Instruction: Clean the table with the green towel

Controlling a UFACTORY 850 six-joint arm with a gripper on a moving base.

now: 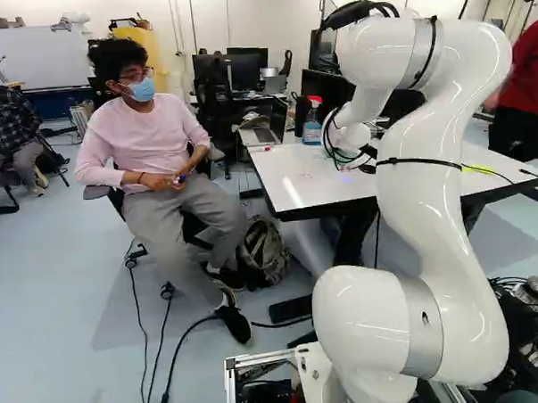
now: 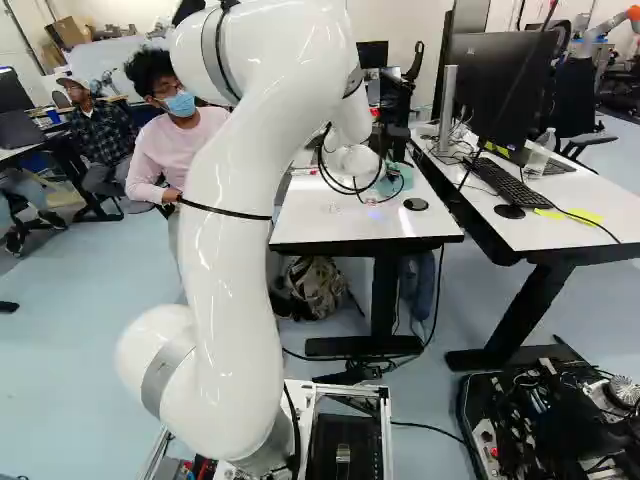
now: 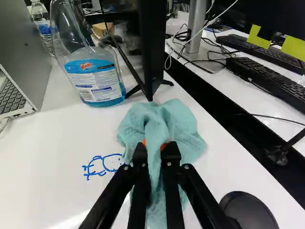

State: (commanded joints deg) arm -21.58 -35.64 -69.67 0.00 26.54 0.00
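Observation:
In the left base view my gripper (image 1: pixel 369 152) is low over the white table (image 1: pixel 290 178), mostly hidden behind the arm and its cables. The wrist view shows the gripper (image 3: pixel 156 147) shut on a bunched fold of the green towel (image 3: pixel 183 126), a pale teal cloth. The towel spreads on the tabletop around and ahead of the fingertips. A blue marker drawing (image 3: pixel 102 164) lies on the white surface just beside the towel. Part of the towel (image 2: pixel 388 186) also shows past the arm in the right base view.
Ahead of the gripper stand a spray bottle (image 3: pixel 95 78) of blue liquid and a black monitor stand. An open laptop (image 3: pixel 21 62) is beside the bottle. A black disc (image 3: pixel 248 212) lies near the table edge. Keyboards (image 3: pixel 267 76) rest on the adjoining table, across a dark gap.

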